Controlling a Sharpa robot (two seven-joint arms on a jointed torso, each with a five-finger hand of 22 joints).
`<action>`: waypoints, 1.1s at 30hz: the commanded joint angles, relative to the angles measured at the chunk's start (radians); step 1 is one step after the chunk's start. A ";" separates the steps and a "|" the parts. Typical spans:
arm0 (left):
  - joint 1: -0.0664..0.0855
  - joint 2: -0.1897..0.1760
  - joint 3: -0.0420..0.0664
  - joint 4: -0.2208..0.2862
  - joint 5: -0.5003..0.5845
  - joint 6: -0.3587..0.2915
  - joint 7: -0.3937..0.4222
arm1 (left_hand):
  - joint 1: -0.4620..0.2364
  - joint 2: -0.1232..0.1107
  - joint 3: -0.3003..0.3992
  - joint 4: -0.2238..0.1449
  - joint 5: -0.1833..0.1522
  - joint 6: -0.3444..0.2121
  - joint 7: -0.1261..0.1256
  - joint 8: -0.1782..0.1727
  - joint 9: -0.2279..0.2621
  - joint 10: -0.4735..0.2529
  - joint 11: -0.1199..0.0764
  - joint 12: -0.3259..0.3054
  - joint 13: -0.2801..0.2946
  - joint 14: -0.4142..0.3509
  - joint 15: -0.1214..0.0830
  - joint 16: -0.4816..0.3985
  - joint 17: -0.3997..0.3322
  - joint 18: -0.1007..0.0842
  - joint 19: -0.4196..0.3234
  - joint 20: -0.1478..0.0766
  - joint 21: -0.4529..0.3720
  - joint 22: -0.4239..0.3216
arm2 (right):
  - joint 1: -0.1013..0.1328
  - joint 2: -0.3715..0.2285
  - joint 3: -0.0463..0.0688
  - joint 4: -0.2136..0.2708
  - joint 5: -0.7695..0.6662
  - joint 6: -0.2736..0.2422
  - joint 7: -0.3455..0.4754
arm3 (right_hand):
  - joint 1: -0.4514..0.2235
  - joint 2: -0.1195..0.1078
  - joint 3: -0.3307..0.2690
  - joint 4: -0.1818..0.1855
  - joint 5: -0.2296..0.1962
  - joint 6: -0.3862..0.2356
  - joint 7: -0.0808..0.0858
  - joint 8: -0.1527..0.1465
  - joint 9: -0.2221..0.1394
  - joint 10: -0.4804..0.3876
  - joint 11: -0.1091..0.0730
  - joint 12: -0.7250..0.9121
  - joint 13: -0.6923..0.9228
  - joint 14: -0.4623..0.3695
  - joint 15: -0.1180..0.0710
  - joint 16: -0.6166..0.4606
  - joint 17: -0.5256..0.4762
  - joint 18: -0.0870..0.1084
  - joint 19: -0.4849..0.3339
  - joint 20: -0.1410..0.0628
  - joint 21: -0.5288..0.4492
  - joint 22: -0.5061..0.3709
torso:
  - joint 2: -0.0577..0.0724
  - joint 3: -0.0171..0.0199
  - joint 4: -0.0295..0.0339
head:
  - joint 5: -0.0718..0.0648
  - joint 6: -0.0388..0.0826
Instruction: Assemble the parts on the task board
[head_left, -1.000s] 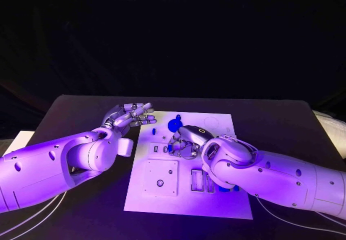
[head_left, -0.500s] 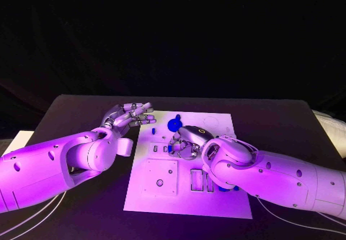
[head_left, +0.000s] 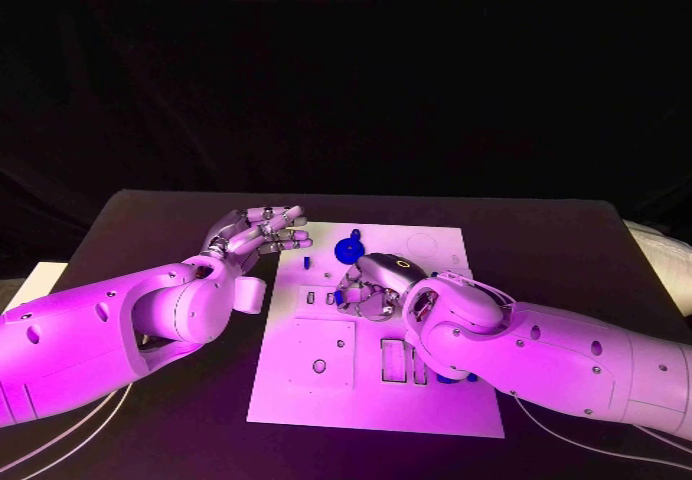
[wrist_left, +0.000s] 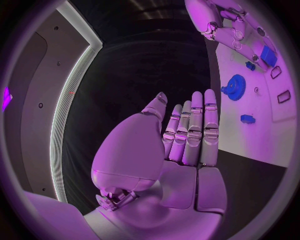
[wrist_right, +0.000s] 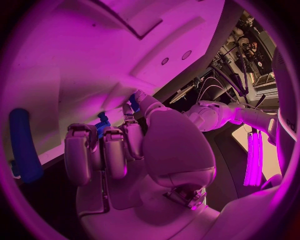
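A: Where is the task board (head_left: 433, 395)?

B: In the middle of the black bench (head_left: 577, 240), a white plate lying flat. The right arm reaches over its near right part.

A: And the right hand (head_left: 372, 285)?

B: It is above the board near the centre, fingers curled in. In the right wrist view the fingertips (wrist_right: 100, 137) press together around a small blue part (wrist_right: 102, 123) — pinching it, as far as I can see. The part is not seated in the board; whether it is touching it, I cannot tell.

A: The left hand (head_left: 260, 233)?

B: Raised above the bench just beside the board's far left edge, holding nothing. In the left wrist view its fingers (wrist_left: 194, 130) are straight and lie side by side, the thumb standing a little apart.

A: Other parts?

B: A blue gear (head_left: 351, 246) sits on the far part of the board, between the two hands; the left wrist view shows it clearly, toothed rim and all. Near it lie a small blue block (wrist_left: 247, 118) and, closer to the right hand, a larger blue block (wrist_left: 268, 55). A long blue rounded piece (wrist_right: 22, 145) shows in the right wrist view, beside the board's edge.

A: Anything else on the board?

B: A square white plate (head_left: 320, 354) on its near left part, and rectangular slots (head_left: 394, 359) next to it — partly under the right arm.
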 joint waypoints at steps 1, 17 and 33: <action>0.001 0.001 0.001 0.003 0.002 0.023 0.003 | 0.002 0.005 0.002 -0.005 -0.005 0.002 0.006 -0.007 0.000 0.003 0.002 -0.003 -0.001 -0.002 0.002 -0.007 0.001 0.010 0.008 0.000 -0.003 -0.001 | -0.004 0.000 -0.003 -0.003 -0.011 0.024 -0.021 | -0.001 -0.008 -0.004 0.005 -0.005 -0.007 0.000 -0.004 0.000 -0.005 0.006 -0.007 0.098 0.098 0.009 -0.004 0.235 -0.011 0.007 0.008 0.001 0.064 | 0.000 0.0000 0.0001 | 0.000 0.001; 0.001 0.001 0.001 0.002 0.002 0.026 -0.003 | 0.001 0.004 0.001 -0.006 -0.005 0.000 0.006 -0.008 -0.001 0.002 0.003 -0.004 -0.002 -0.003 0.003 -0.008 0.002 0.010 0.008 0.000 -0.005 -0.001 | -0.004 -0.005 -0.003 0.004 -0.016 -0.017 -0.018 | -0.035 -0.038 -0.037 0.023 -0.032 -0.038 0.006 -0.004 -0.003 -0.026 0.014 -0.049 0.072 0.097 0.017 -0.008 0.228 -0.010 0.004 0.017 -0.001 0.060 | 0.000 0.0003 -0.0003 | 0.000 0.002; 0.011 -0.006 0.001 -0.002 -0.472 0.131 -0.513 | -0.095 -0.009 -0.055 0.050 -0.007 0.103 -0.104 0.062 0.038 0.278 -0.138 0.258 0.197 0.350 -0.131 1.106 1.013 -0.037 0.372 -0.148 0.562 0.489 | 0.048 -0.207 0.029 0.167 0.148 -0.125 0.235 | 0.031 -0.051 -0.122 0.060 -0.052 -0.103 0.018 0.000 -0.003 -0.079 0.025 -0.138 0.007 0.088 0.027 -0.025 0.195 -0.004 -0.013 0.028 -0.018 0.031 | -0.015 0.0073 -0.0109 | 0.011 0.000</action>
